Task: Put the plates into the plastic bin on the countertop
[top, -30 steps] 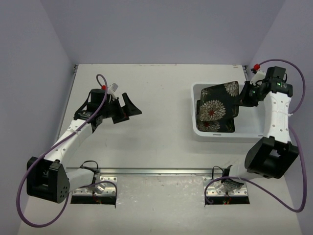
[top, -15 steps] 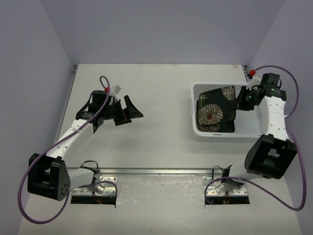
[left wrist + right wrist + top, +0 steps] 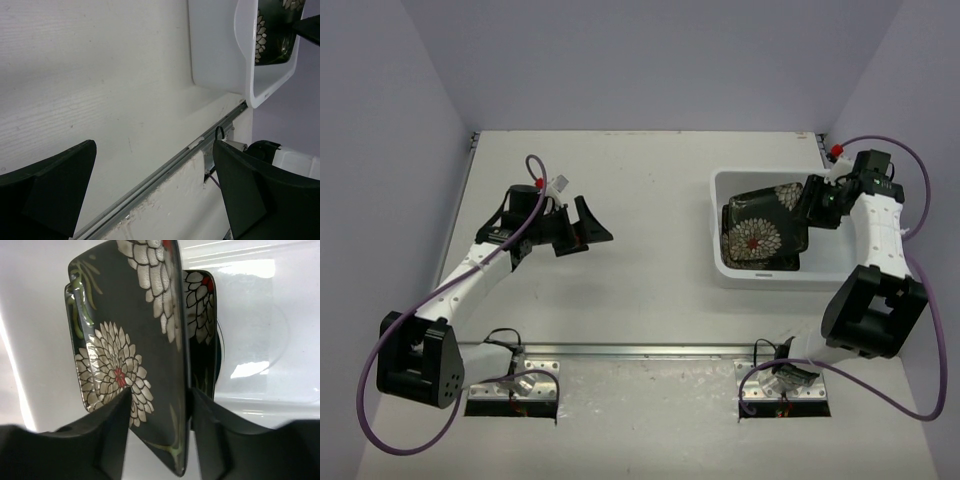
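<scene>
Plates in glossy black, an upper plate [image 3: 145, 340] tilted against a lower plate [image 3: 200, 305], sit in the plastic bin [image 3: 720, 268] at the desk's [image 3: 650, 180] right edge. Only the wrist view shows the right claw [image 3: 159, 395] parted, plate rim between its fingers. The left claw [image 3: 582, 222] gapes wide over the desk's left half.

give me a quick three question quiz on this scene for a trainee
1. True or false: the left end effector holds a plate.
2. How many black flowered plates show in the plastic bin? A one, B two, C four.
3. Short answer: what does the right end effector straddle?
Key: 1 false; 2 B; 3 the rim of the upper black plate.
</scene>
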{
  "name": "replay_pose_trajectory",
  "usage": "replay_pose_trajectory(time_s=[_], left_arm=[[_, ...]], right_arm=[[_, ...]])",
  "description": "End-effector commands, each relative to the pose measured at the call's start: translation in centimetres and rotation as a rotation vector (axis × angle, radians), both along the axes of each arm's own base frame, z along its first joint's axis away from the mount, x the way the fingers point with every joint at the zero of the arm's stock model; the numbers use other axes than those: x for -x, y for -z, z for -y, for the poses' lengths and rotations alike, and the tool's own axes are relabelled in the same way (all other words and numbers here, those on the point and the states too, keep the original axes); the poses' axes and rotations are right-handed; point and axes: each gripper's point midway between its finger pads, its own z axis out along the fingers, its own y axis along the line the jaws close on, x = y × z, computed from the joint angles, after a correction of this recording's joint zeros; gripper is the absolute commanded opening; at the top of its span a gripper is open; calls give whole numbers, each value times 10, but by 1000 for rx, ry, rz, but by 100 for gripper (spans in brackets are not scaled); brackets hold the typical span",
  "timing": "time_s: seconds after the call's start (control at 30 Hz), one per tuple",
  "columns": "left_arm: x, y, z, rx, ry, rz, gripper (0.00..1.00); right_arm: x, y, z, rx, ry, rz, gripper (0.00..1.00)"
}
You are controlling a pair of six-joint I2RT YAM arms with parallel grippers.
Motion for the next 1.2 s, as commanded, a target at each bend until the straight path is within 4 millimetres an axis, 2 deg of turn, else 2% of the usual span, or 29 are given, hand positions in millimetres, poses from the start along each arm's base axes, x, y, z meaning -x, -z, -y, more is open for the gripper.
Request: replay_pose_trajectory(time_s=[0.0,0.13,0.27,0.33,0.37,0.43,0.47,0.5,0.63,0.73,0.8,0.83,0.9,0.93,1.03,1.07,1.17], left_arm=[[-10,-18,5,8,29,76,100],[-10,-17,4,5,31,76,100],[-10,-15,5,5,33,74,100],[-10,-14,5,3,35,72,100],[-11,-14,5,4,36,72,100],[-11,-15,5,5,37,74,100],[-11,-15,5,4,35,75,100],[-11,-15,5,3,34,75,100],[-21,-19,1,-27,11,96,100],[-42,-35,-9,-103,-36,148,100],[-64,-50,-23,-206,-99,182,100],[-71,-48,-30,-266,-123,159,100],[-95,-79,-48,-371,-203,227,100],[-106,-94,-57,-419,-240,257,100],[-131,-133,-75,-516,-323,342,100],[-136,-145,-81,-548,-349,363,100],[-137,-159,-98,-606,-423,405,100]], right_arm=[[-13,-10,5,29,3,51,56],[-11,-3,8,41,14,33,64],[-11,6,5,14,12,13,66],[-10,12,4,10,11,-4,72],[-9,13,4,18,11,-9,75],[-9,11,4,39,13,-7,94],[-10,8,4,49,14,-2,99],[-9,6,4,53,23,-3,99],[-17,-26,2,51,29,53,99],[-21,-57,-7,58,34,98,99],[-19,-80,-24,61,18,125,99],[-16,-95,-40,68,-11,158,99],[-9,-117,-59,118,-45,221,99],[-6,-120,-65,129,-49,231,99],[12,-136,-72,107,-11,278,99],[19,-141,-75,87,9,291,99],[36,-151,-84,52,6,352,99]])
